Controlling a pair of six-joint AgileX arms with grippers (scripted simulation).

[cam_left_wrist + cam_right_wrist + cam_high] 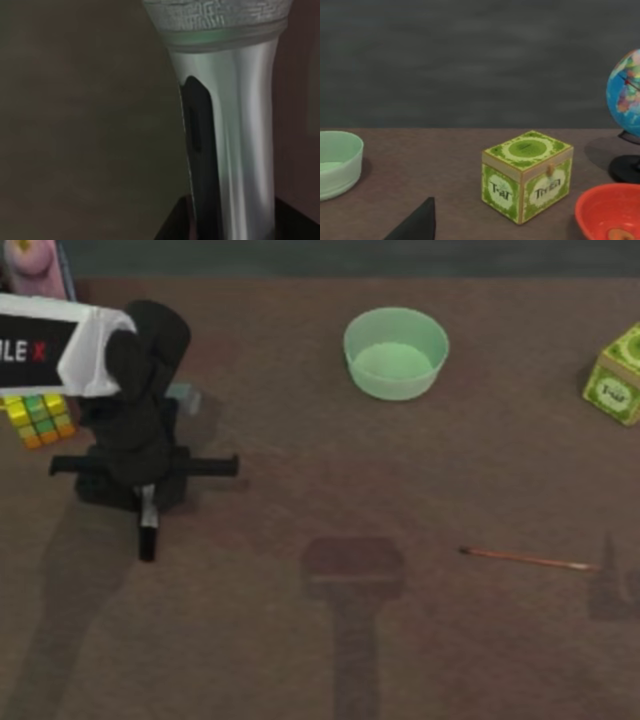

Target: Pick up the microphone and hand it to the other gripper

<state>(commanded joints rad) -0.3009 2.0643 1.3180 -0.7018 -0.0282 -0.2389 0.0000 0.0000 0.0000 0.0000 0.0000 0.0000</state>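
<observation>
The microphone pokes out from under my left gripper at the table's left side, a slim grey and black stick pointing toward the front edge. In the left wrist view its silver body and mesh head fill the picture. The left gripper is shut on it, a black finger pressed to each side. In the right wrist view only one black finger of my right gripper shows, bare table beside it. That arm is outside the top view.
A pale green bowl stands at the back middle and a green tea box at the back right. A thin orange-brown stick lies right of centre. A colour cube sits behind the left arm. A red bowl and a globe are by the box.
</observation>
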